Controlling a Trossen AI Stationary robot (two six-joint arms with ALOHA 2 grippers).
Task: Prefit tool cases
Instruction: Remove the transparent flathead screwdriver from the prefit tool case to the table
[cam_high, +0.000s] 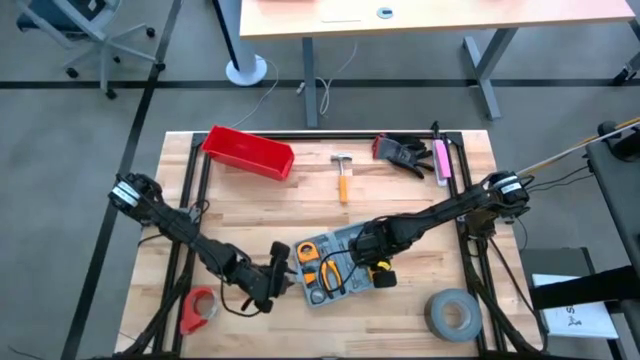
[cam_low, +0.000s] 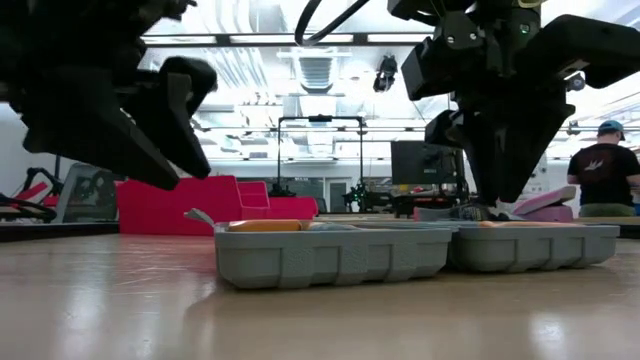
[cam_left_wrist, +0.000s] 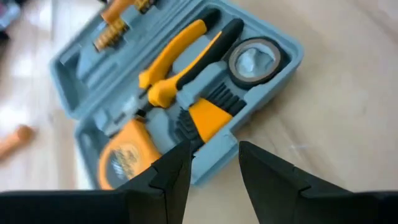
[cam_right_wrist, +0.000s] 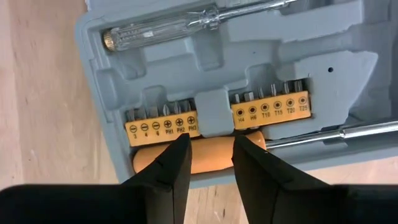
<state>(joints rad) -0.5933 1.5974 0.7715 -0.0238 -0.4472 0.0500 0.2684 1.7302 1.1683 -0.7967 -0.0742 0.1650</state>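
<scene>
You have one grey-blue plastic tool case lying open and flat near the middle of the table's front edge, its moulded grey recesses holding orange-handled pliers, a tape measure, screwdrivers and a bit strip.

A robotics lab or workshop: a wooden worktable on a black metal frame stands on grey carpet beside a long desk, with open ceiling ducts, monitors and equipment racks behind.
</scene>
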